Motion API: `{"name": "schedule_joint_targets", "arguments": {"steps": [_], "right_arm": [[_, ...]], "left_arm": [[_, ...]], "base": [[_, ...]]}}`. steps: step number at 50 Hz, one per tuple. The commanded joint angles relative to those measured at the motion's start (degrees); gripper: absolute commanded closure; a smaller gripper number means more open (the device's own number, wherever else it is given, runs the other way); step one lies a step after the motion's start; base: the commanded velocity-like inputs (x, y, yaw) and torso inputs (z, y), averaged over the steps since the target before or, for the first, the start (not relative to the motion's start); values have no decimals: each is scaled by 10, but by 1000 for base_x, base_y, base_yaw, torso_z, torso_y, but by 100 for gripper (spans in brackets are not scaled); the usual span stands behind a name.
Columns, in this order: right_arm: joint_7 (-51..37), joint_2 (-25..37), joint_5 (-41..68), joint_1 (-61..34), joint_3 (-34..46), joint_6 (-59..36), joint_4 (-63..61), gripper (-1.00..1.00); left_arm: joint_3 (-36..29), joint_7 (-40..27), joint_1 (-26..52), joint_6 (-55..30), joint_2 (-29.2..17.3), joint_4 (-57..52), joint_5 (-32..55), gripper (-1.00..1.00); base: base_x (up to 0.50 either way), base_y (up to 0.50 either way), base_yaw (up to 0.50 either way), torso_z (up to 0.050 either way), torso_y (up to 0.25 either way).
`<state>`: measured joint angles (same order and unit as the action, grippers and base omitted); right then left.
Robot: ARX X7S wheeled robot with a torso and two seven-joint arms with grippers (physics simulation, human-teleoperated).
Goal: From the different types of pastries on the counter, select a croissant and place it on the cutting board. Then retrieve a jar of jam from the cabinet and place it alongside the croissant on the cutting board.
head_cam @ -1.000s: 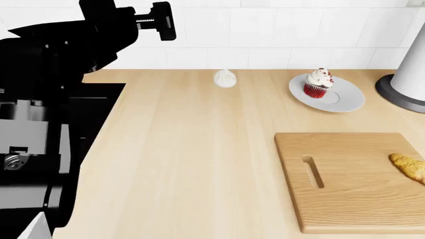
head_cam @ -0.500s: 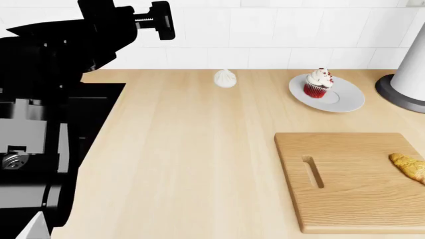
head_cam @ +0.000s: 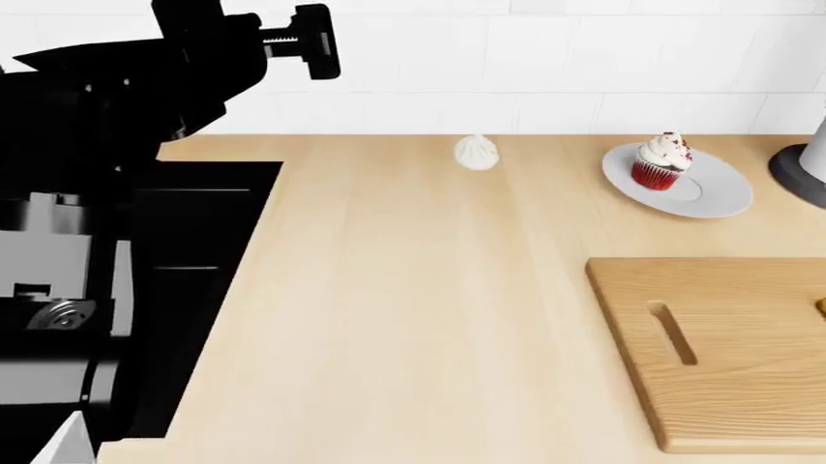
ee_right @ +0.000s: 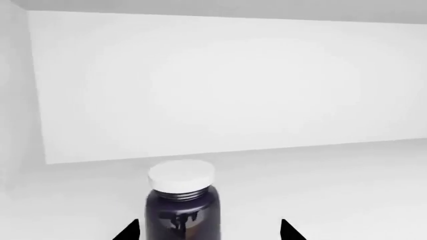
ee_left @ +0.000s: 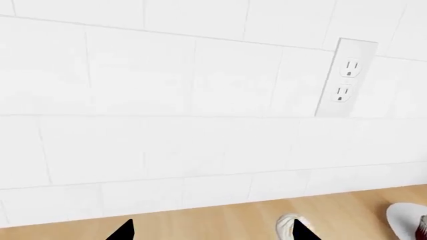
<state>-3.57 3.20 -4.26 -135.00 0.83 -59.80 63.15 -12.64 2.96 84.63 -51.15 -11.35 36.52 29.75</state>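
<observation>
The jar of jam, dark with a pale round lid, stands upright on a white cabinet shelf. My right gripper is open, its fingertips on either side of the jar's lower part and not touching it. The cutting board lies on the counter at the right. Only a sliver of the croissant shows on the board, at the frame's right edge. My left gripper is open and empty above the counter, facing the tiled wall, with the white bun beside one fingertip.
A red cupcake sits on a grey plate at the back right, and the bun sits left of it. A dark round base stands at the far right. My black left arm fills the left. A wall outlet is above the counter.
The head view has shifted left, so the counter, board, bun and cupcake now sit further right in it. The croissant is now almost out of the frame.
</observation>
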Motion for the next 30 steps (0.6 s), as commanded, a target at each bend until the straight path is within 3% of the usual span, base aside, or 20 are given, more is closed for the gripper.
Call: {"name": "schedule_joint_targets", "arguments": {"steps": [1,30], "right_arm": [[0,0,0,0,0,0,0,-100],[0,0,0,0,0,0,0,-100]], "left_arm": [[-3,-1,-2,-4,-1,-7,3,-100],[-28,1,-6,-19,0,-23,3,-100]], "base": [[0,207,0,0,0],[1,0,0,0,0]]}}
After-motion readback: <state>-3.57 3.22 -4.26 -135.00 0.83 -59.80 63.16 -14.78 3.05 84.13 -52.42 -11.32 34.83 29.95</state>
